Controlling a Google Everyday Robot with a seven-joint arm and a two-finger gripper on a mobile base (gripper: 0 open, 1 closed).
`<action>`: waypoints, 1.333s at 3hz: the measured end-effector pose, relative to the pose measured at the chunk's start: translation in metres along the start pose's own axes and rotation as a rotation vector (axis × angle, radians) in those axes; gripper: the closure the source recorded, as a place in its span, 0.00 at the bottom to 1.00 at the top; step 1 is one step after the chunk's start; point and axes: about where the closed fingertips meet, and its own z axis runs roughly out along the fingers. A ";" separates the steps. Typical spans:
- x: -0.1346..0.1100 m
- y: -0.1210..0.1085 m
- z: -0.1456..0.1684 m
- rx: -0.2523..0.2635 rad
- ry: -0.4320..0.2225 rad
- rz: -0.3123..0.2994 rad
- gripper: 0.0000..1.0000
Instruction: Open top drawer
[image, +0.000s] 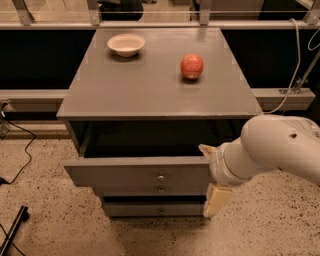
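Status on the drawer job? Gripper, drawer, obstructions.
Gripper at right end of the front of the wide grey wooden top drawer. Drawer pulled out, interior dark. Red apple and white bowl on grey cabinet top, not in the way.

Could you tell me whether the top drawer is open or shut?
Open: the top drawer juts out, exposing a dark cavity; the gripper sits at its right end.

Speckled floor (45, 200) is spreading round a grey cabinet (150, 85), dark wall (35, 60) running behind, gripper (209, 180) hanging at the cabinet's front right.
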 end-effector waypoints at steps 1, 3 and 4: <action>-0.002 -0.025 0.019 -0.011 -0.004 -0.007 0.00; -0.002 -0.046 0.071 -0.090 -0.025 0.001 0.00; 0.004 -0.051 0.088 -0.125 -0.037 0.017 0.00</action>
